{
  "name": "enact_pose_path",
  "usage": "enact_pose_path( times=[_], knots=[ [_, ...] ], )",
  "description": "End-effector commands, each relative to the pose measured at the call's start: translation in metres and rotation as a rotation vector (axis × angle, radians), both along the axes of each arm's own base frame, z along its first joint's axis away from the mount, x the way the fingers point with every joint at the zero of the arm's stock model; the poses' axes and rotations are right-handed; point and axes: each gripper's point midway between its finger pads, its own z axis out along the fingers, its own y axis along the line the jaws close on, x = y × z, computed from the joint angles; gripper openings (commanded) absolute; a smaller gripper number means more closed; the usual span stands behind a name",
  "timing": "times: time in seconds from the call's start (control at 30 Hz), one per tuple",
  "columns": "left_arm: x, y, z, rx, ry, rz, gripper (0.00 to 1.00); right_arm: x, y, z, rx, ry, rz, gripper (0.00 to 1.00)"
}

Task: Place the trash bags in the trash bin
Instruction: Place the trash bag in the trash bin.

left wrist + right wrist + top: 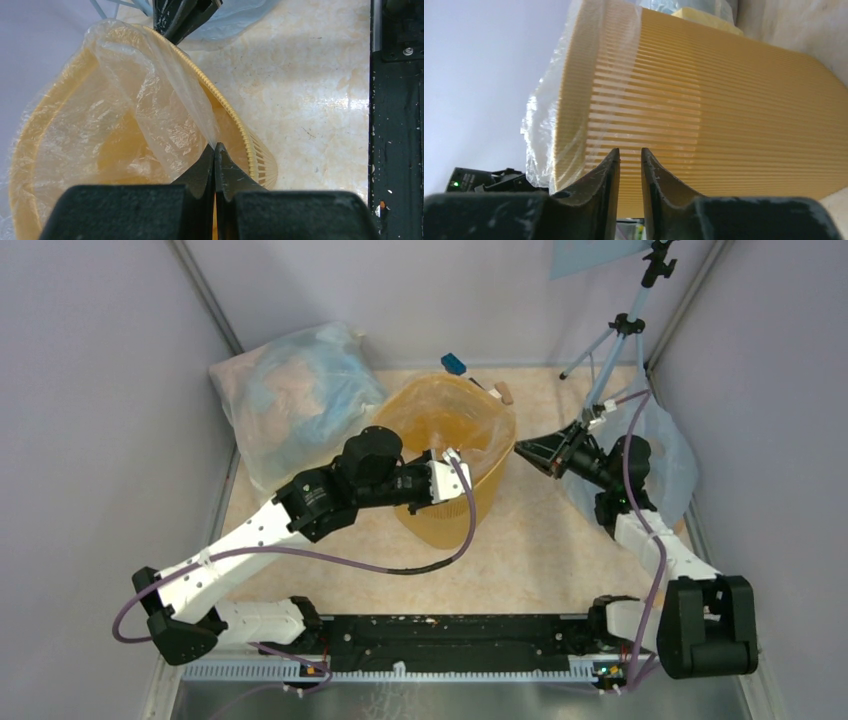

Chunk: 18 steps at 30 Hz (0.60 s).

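Note:
The trash bin (pixel 432 508) stands mid-table, yellow-orange with ribbed walls. A trash bag (pixel 440 415), thin clear film, lies inside it and over its rim. My left gripper (pixel 462 468) is at the bin's near-right rim. In the left wrist view it (pixel 215 148) is shut on a fold of the bag (pixel 150 110) just inside the bin's rim (pixel 235 125). My right gripper (pixel 521 448) sits just off the bin's right side. In the right wrist view it (pixel 630 153) is open by a narrow gap and empty, facing the bin's wall (pixel 734 100). Bag film (pixel 540 125) hangs over the rim.
A big bluish sack (pixel 295 400) lies at the back left and another (pixel 668 465) at the right behind my right arm. A tripod (pixel 622 330) stands at the back right. A small blue object (pixel 453 363) and a tan one (pixel 504 393) lie behind the bin.

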Motion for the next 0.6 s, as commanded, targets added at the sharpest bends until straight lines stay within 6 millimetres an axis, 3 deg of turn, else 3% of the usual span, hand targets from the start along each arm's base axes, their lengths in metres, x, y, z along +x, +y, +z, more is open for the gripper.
enact_pose_path(
  times=[0.0, 0.13, 0.2, 0.3, 0.57],
  knots=[
    [-0.013, -0.001, 0.022, -0.083, -0.01, -0.037, 0.0, -0.001, -0.003, 0.052, -0.166, -0.285, -0.026, 0.3],
    [-0.013, 0.001, 0.021, -0.084, -0.011, -0.032, 0.0, 0.007, -0.027, 0.068, -0.445, -0.395, -0.169, 0.54],
    [-0.013, 0.001, 0.021, -0.086, -0.014, -0.032, 0.0, 0.005, -0.029, 0.083, -0.508, -0.471, -0.164, 0.63],
    [-0.013, 0.001, 0.022, -0.088, -0.017, -0.032, 0.0, 0.013, -0.027, 0.09, -0.611, -0.486, -0.12, 0.74],
    [-0.013, -0.001, 0.022, -0.088, -0.019, -0.041, 0.0, 0.045, -0.006, 0.104, -0.844, -0.522, -0.055, 0.68]
  ],
)
